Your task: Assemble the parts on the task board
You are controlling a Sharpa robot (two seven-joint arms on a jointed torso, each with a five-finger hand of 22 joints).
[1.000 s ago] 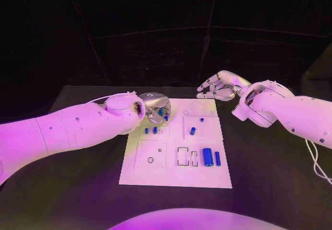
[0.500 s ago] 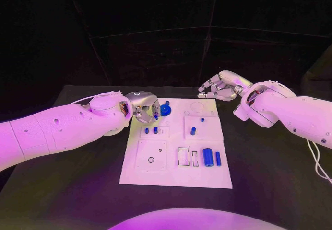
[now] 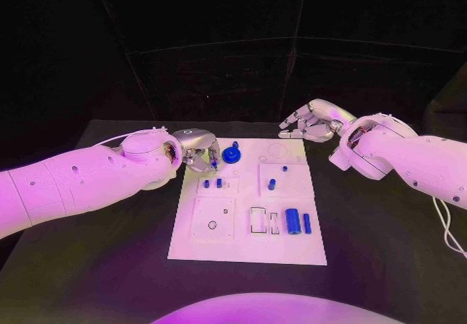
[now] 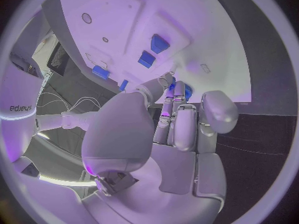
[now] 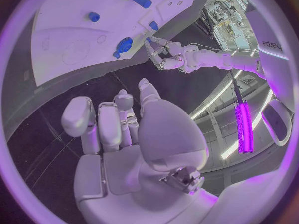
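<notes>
Black table (image 3: 117, 223), white task board (image 3: 243, 250)

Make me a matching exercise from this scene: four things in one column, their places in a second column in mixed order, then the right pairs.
Things:
1. left hand
2. right hand
3. round blue part
4. largest blue cylinder

Places:
A. off the task board, above the table past its far right corner
B. on the board's near half, toward its right edge
C. at the board's far left edge, fingers beside the round part
D. on the board's far left section

Pairs: 1-C, 2-A, 3-D, 4-B
</notes>
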